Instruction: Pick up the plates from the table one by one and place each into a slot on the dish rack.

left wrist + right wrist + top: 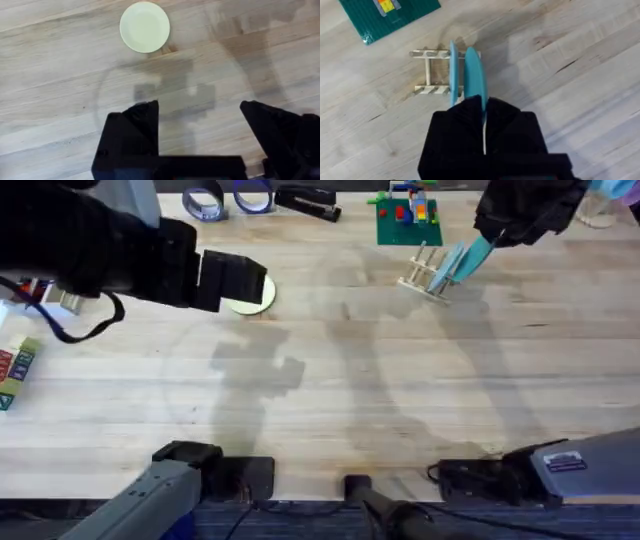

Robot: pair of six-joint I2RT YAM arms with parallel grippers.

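Observation:
A pale yellow plate [258, 298] [145, 26] lies flat on the table [330, 400]. My left gripper [236, 280] [200, 120] hovers above the plate's near side, open and holding nothing. The small wooden dish rack [422, 273] [431, 73] stands near the back right. A light blue plate [453, 62] stands upright in one of its slots. My right gripper [494, 238] [484, 107] is shut on the upper rim of a turquoise plate [468, 258] [474, 75]. It holds that plate on edge at the rack, right beside the light blue one.
A green brick baseplate [408, 220] [390, 17] with small bricks sits just behind the rack. Two tape rolls [228, 198] and a black object [308, 202] lie along the back edge. Coloured blocks [15, 370] sit at the far left.

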